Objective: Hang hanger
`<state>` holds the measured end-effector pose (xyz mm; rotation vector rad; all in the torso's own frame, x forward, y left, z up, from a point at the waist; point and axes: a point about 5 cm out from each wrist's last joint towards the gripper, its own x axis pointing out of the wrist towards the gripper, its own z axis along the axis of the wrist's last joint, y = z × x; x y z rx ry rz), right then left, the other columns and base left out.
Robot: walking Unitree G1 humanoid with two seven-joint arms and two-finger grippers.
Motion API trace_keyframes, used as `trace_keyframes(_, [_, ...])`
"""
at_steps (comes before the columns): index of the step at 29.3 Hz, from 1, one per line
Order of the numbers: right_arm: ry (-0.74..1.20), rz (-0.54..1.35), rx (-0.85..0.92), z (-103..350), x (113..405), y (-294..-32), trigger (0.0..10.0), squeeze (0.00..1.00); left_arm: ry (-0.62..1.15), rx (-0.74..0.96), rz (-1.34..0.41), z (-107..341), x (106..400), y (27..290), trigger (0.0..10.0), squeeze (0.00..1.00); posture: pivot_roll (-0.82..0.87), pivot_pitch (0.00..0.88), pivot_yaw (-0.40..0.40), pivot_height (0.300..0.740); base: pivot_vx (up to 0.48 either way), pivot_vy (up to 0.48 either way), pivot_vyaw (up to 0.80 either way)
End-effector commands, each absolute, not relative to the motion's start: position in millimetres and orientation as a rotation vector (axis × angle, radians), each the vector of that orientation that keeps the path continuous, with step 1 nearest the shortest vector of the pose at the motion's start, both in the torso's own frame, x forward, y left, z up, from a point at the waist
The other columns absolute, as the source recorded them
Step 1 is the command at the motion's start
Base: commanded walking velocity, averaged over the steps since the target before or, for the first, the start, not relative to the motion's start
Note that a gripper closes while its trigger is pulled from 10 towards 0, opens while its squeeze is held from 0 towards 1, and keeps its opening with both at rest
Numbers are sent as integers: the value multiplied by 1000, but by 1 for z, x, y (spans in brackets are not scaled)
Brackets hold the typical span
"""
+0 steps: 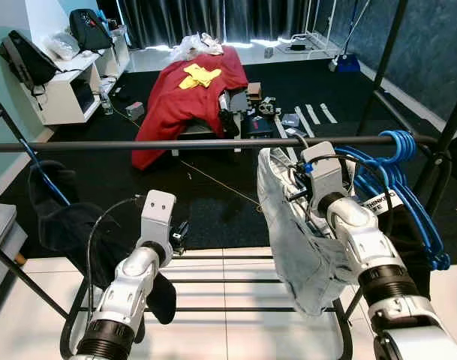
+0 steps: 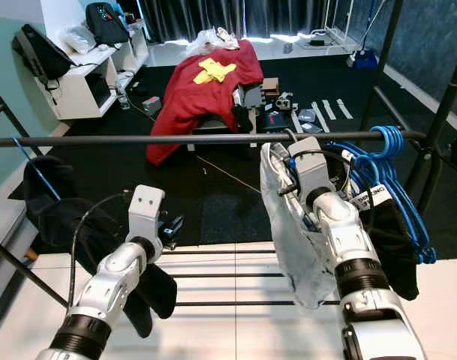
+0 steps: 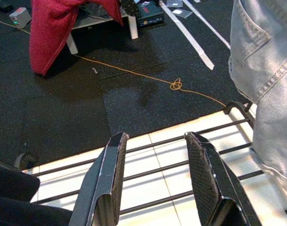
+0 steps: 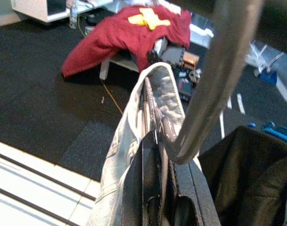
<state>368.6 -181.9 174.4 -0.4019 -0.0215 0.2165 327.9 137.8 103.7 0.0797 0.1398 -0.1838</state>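
A light denim garment (image 1: pixel 288 240) hangs on a hanger just below the black rail (image 1: pixel 175 144) of the clothes rack. My right gripper (image 1: pixel 299 176) is shut on the hanger's neck, right under the rail. In the right wrist view the grey metal hook (image 4: pixel 204 103) curves up from between the fingers (image 4: pixel 150 188) toward the dark rail; whether it rests over the rail I cannot tell. My left gripper (image 1: pixel 179 236) is lower and to the left. It is open and holds nothing, its fingers (image 3: pixel 103 183) above the rack's lower bars.
Several blue hangers (image 1: pixel 397 150) with dark clothes hang on the rail to the right. A black garment (image 1: pixel 63 217) hangs at the left end. Beyond the rack stand a table under a red cloth (image 1: pixel 190 90) and a white shelf (image 1: pixel 63 94). An orange cord (image 3: pixel 176 84) crosses the black floor.
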Motion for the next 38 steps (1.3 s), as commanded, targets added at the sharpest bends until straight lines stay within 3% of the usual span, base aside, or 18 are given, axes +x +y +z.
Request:
trace_keyframes(1, [-93,244,-432,184,368,-171,0,0,157,114,-176,102,329,144,10000,0,20,20,66,740,0,0,0])
trace_keyframes(11, [-279,327,-511,179,338,-137,0,0,156,114,-170,100,325,148,10000,0,19,26,85,740,0,0,0])
trace_keyframes(18, [-278,411,-531,167,329,-127,0,0,150,106,-152,99,323,151,10000,0,15,23,82,740,0,0,0])
trace_keyframes(21, [-221,434,-514,154,326,-127,0,0,148,106,-138,98,322,154,10000,0,17,17,73,740,0,0,0])
trace_keyframes(22, [-86,428,-466,128,325,-131,0,0,157,126,-101,94,319,160,10000,0,23,3,51,740,0,0,0])
trace_keyframes(24, [-86,428,-466,128,325,-131,0,0,157,126,-101,94,319,160,10000,0,23,3,51,740,0,0,0])
trace_keyframes(25, [78,384,-399,96,322,-140,0,0,180,144,-50,87,315,169,10000,0,36,0,32,740,0,0,0])
trace_keyframes(28, [78,384,-399,96,322,-140,0,0,180,144,-50,87,315,169,10000,0,36,0,32,740,0,0,0])
trace_keyframes(29, [226,281,-298,67,318,-151,0,0,226,148,6,75,307,181,10000,0,51,0,6,740,0,0,0])
trace_keyframes(31, [226,281,-298,67,318,-151,0,0,226,148,6,75,307,181,10000,0,51,0,6,740,0,0,0])
trace_keyframes(32, [310,169,-195,49,315,-159,10000,0,262,131,53,65,300,190,10000,0,61,0,-21,740,0,0,0])
trace_keyframes(38, [368,70,-118,37,315,-160,10000,0,309,68,100,52,293,195,10000,0,55,0,-38,740,0,0,0])
